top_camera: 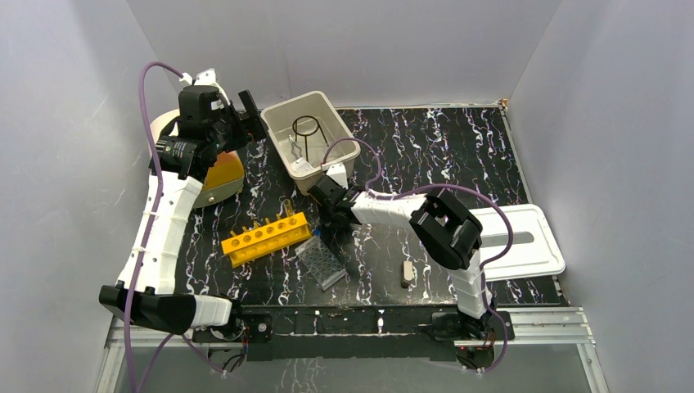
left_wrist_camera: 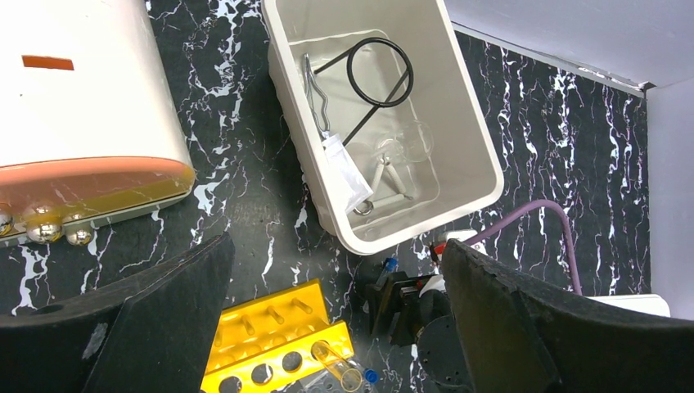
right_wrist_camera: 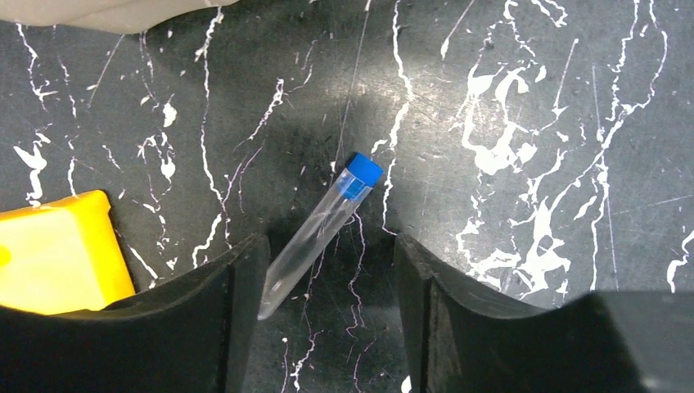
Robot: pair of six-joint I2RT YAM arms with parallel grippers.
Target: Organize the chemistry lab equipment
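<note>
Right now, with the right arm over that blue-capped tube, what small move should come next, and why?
Probably close the right fingers on the blue-capped tube. It lies flat on the table between them, at a slant and nearer one finger, and they stand open, not yet gripping. Ease down first if they ride above it; the height is hard to judge.

I stood in a lab test cell: grey walls (top_camera: 65, 123) boxed my marbled table (top_camera: 458, 155), which bore a yellow test-tube rack (top_camera: 266, 237) and a blue-capped tube (right_wrist_camera: 319, 233).
</note>
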